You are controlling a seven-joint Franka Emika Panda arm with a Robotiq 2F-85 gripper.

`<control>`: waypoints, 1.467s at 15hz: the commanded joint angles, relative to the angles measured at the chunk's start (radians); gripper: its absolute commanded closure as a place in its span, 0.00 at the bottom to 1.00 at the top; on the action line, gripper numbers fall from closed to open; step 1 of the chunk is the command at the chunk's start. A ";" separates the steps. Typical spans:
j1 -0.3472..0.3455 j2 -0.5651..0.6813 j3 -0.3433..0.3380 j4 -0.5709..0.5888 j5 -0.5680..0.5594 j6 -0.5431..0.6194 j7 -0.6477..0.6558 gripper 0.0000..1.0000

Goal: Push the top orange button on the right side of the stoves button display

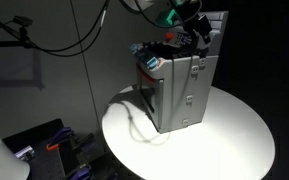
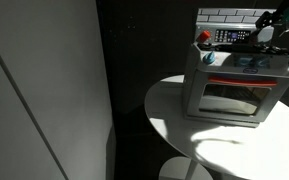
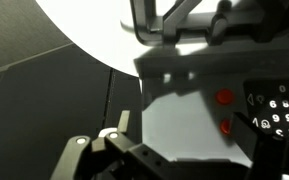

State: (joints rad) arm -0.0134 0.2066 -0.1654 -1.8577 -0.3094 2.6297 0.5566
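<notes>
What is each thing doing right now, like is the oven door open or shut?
stove: upright on the round table.
door: looks shut.
button display: upright at the stove's back.
top orange button: pressed or not, cannot tell.
tool: above the stove; open or shut, cannot tell.

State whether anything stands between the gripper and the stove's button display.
Nothing visible does. The gripper hangs by the button display at the back of the stove, and the wrist view shows its orange buttons unblocked.

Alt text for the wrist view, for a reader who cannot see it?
Blurred close view of the pale button display with two orange buttons, one above the other, beside a dark keypad of white numerals. The white round table lies beyond.
</notes>
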 commanded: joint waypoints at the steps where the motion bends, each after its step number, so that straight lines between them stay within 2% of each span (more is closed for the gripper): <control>1: 0.011 0.024 -0.016 0.038 -0.010 -0.012 0.023 0.00; 14: 0.005 0.040 -0.024 0.043 -0.004 0.025 0.005 0.00; 18: 0.007 0.015 -0.016 0.024 0.007 -0.002 -0.009 0.00; 22: 0.000 -0.024 0.013 -0.008 0.072 -0.057 -0.077 0.00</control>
State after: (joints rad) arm -0.0122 0.2131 -0.1674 -1.8525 -0.2915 2.6289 0.5405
